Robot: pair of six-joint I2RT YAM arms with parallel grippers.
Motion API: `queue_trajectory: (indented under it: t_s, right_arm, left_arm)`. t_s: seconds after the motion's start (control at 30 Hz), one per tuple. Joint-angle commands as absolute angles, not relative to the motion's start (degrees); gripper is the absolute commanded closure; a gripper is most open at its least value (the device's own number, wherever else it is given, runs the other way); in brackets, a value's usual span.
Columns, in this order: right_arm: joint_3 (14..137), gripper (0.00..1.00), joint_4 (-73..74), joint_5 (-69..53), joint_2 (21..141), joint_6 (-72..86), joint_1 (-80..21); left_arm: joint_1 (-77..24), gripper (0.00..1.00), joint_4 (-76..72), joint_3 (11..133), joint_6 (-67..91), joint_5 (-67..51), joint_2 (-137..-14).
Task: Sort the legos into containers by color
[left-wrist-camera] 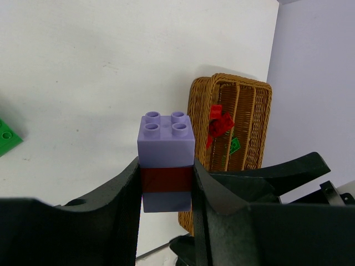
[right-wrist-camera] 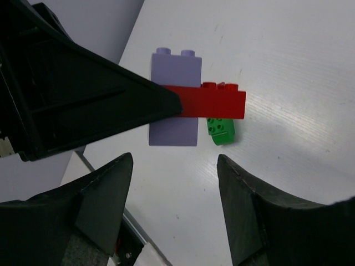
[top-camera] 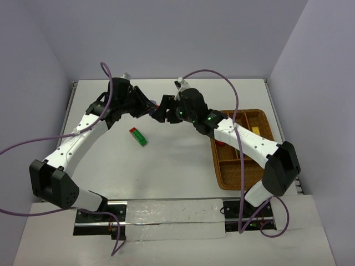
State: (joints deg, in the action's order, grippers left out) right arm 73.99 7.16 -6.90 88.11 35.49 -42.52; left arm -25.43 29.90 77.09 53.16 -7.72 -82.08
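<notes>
Nearest the arm bases, on the right, the wicker tray (top-camera: 222,180) is set on the table (top-camera: 177,172). A red piece (top-camera: 220,143) is seen at its left side and a yellow piece (top-camera: 255,130) towards its far right. Further out, left of the tray, a red-and-green pair (top-camera: 138,137) is laid on the table. Beyond that pair the two grippers are found tip to tip, and from above what lies between them is hidden.

It is supplied by the left wrist view: the left gripper (left-wrist-camera: 166,166) is pinched on a stack (left-wrist-camera: 166,145) of purple, red and purple, held off the table. A green piece (left-wrist-camera: 235,145) is also shown in the tray there.

In the right wrist view the jaws of the right gripper (right-wrist-camera: 175,160) are spread wide with nothing between them, and the stack is seen just past their tips. Whether the red brick (right-wrist-camera: 224,102) in line with the stack's band is joined to it cannot be told.
</notes>
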Motion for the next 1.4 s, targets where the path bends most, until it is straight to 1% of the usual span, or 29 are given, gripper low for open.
queue_trajectory:
  t_s: [0.0,0.07,0.1,0.13,0.23,0.27,0.43,0.5,0.8,1.1,1.23,1.37]
  right_arm:
    - [78.3,0.36,1.4,-6.5,89.9,36.9,-42.8]
    - [78.9,0.4,1.0,-6.7,90.7,37.3,-42.8]
    - [79.1,0.41,0.8,-6.7,91.1,37.4,-42.8]
    - [79.6,0.46,0.8,-7.3,91.8,37.8,-42.8]
    - [79.8,0.54,0.3,-7.6,92.6,38.5,-42.8]
    - [79.6,0.59,0.3,-7.7,92.7,38.8,-42.8]
    - [77.9,0.91,0.3,-7.7,91.5,38.0,-42.8]
    - [78.1,0.99,2.1,-7.3,91.2,35.1,-43.0]
    - [74.0,1.0,11.1,-2.6,86.3,25.3,-43.2]
    - [70.7,1.0,16.1,2.0,81.1,21.3,-42.7]
    - [68.0,1.0,21.4,8.1,77.1,21.1,-40.3]
    - [61.9,1.0,24.5,10.0,70.1,23.8,-32.5]
  left_arm:
    - [-25.8,1.0,29.7,80.2,52.5,-8.0,-79.8]
    - [-25.8,1.0,29.5,79.8,52.6,-8.3,-79.5]
    - [-25.8,1.0,29.3,79.5,52.6,-8.4,-79.4]
    - [-25.8,1.0,29.1,79.2,52.6,-8.7,-79.2]
    - [-25.8,1.0,29.1,79.0,52.7,-8.6,-78.8]
    - [-25.8,1.0,29.1,79.0,52.7,-8.5,-78.7]
    - [-25.8,1.0,30.1,79.7,51.8,-7.0,-78.3]
    - [-25.8,1.0,30.7,80.2,51.6,-6.7,-78.2]
    - [-25.8,1.0,30.9,80.4,51.1,-6.1,-78.0]
    - [-25.8,1.0,31.0,80.2,50.8,-5.6,-77.7]
    - [-25.8,1.0,30.8,79.9,50.4,-5.7,-77.7]
    - [-25.8,1.0,30.5,79.1,49.3,-6.7,-78.1]
